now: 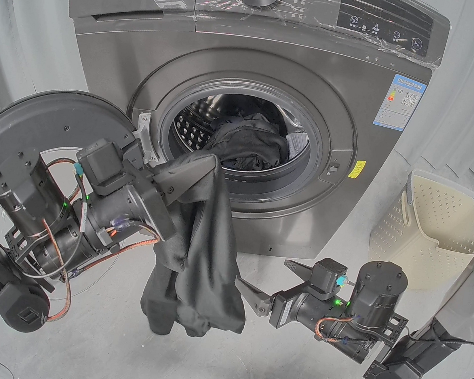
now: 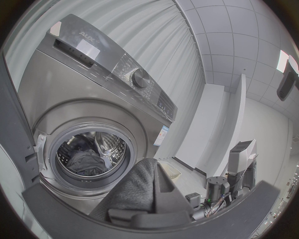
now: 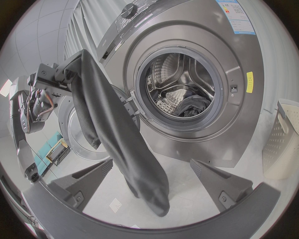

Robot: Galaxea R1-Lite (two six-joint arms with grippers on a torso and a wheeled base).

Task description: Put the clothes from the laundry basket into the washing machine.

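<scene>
Left fingers (image 2: 169, 189) pinch a dark garment (image 1: 199, 251) that hangs before the washing machine (image 1: 314, 221) opening; right fingers (image 1: 296, 267) are spread beside its lower end. More clothes (image 1: 249, 142) lie inside it.

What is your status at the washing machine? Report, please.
Left gripper shut on dark garment, hanging before the open drum. Right gripper open, empty, low beside it. Other clothes lie in drum; nothing blocks its mouth.
</scene>
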